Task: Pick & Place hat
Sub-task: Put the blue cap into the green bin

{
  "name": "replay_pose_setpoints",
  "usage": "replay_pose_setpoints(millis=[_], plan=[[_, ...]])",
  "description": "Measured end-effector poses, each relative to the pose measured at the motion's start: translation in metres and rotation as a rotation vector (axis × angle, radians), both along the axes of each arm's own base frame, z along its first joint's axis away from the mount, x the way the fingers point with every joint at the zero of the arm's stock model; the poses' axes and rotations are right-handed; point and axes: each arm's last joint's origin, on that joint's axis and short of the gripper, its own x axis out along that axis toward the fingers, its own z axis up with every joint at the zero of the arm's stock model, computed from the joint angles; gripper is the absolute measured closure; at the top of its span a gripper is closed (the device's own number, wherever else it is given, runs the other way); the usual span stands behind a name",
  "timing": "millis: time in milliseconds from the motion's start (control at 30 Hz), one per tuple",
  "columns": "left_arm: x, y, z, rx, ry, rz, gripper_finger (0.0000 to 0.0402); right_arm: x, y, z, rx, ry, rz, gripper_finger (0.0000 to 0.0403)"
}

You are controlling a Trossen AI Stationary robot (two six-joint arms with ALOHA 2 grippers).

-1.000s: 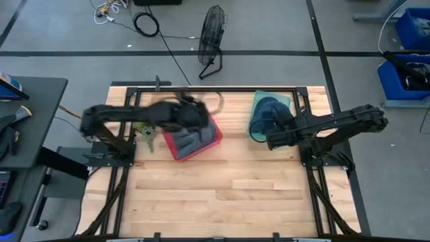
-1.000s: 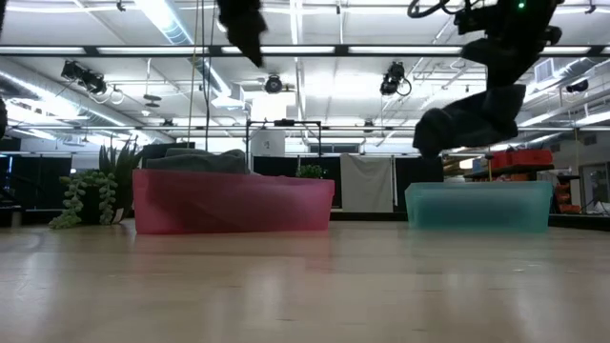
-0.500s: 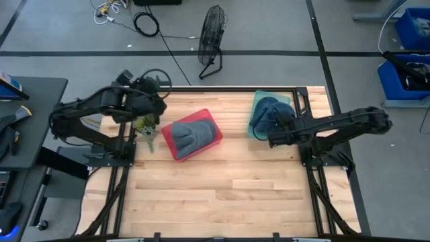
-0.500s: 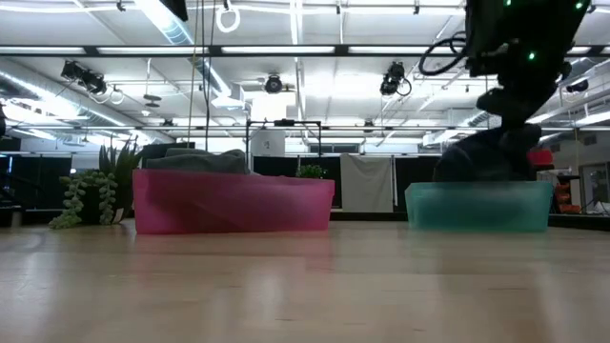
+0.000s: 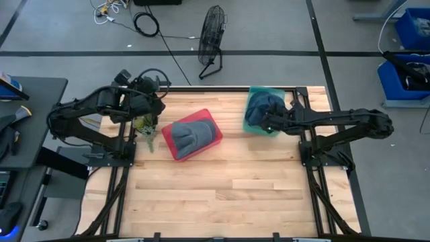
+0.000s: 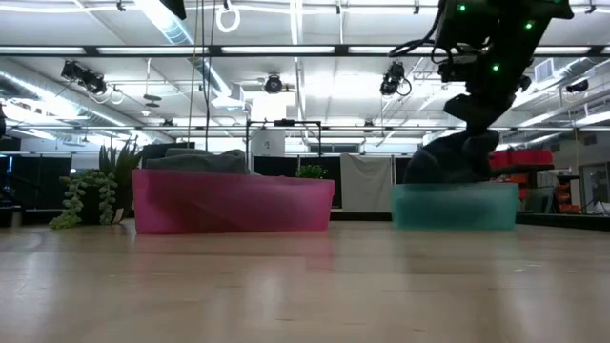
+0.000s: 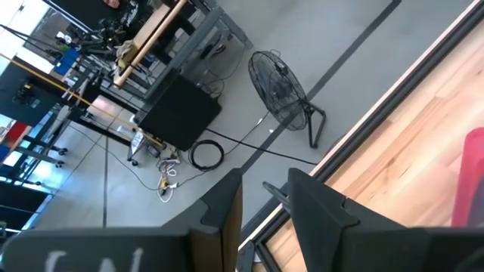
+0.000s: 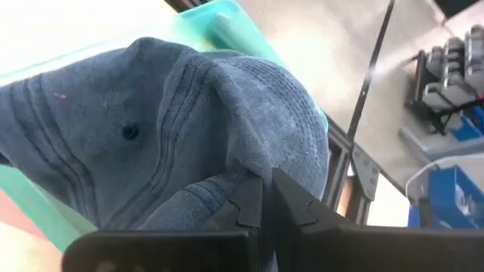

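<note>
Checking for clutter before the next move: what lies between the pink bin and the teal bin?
Nothing: in the high view, only bare wood tabletop separates the pink bin from the teal bin. The low view shows the same open gap.

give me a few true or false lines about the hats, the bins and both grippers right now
1. The right gripper is shut on the blue hat. True.
2. The blue hat sits over the red bin. False: it is at the teal bin.
3. A grey hat lies in the red bin. True.
4. The left gripper holds a hat. False: it holds nothing, at the table's far left corner.
5. The potted plant stands right of the teal bin. False: it is left of the red bin.
</note>
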Motion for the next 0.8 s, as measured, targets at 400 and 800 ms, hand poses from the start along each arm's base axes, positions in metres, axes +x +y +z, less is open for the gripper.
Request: replay_pose_setpoints(millis=[400, 800], plan=[[-0.001, 0.0, -0.001, -0.002, 0.014, 0.001, 0.0291, 0.002, -0.006, 0.003, -0.127, 0.012, -0.021, 0.0394], [-0.001, 0.0, -0.001, -0.002, 0.014, 0.001, 0.0291, -0.014, -0.024, -0.066, 0.109, -0.013, 0.018, 0.0391]])
